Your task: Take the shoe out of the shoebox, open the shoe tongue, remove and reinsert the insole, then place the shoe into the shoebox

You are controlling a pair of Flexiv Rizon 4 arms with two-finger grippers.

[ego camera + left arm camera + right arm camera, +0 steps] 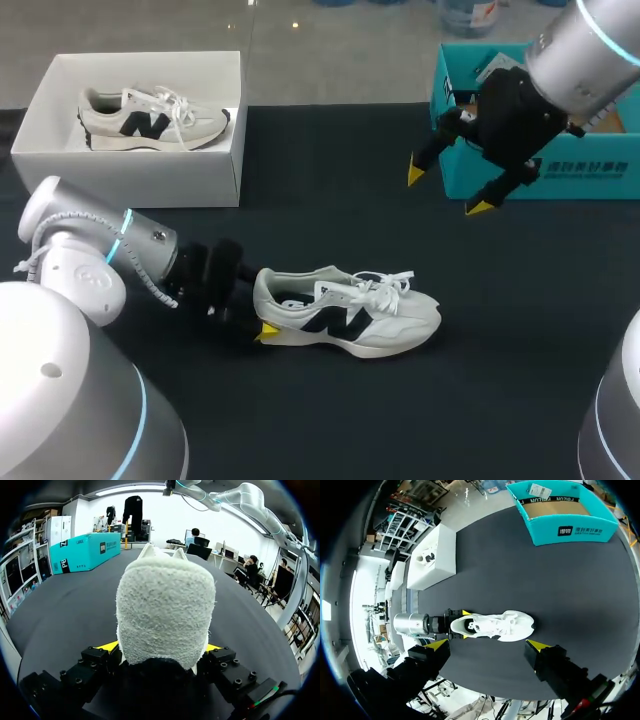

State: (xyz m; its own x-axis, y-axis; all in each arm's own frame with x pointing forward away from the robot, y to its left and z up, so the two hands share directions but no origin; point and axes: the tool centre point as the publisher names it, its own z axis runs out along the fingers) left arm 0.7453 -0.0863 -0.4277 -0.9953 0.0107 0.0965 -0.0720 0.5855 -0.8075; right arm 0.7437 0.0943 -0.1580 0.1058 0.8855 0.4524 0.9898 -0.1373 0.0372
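The white shoebox (140, 180) is sitting at the far left of the black table (500, 380) with a pale sneaker (150, 120) lying inside it. The teal shoebox (590, 175) is standing open at the far right, its brown cardboard floor showing in the right wrist view. The shoe (350, 312) is resting upright on the table near the middle, out of both boxes, toe pointing right. The left gripper (262, 312) is clamping its heel — a yellow tip pressing on each side. The right gripper (447, 190) is hanging in the air just in front of the teal shoebox, fingers spread wide — well apart from the shoe.
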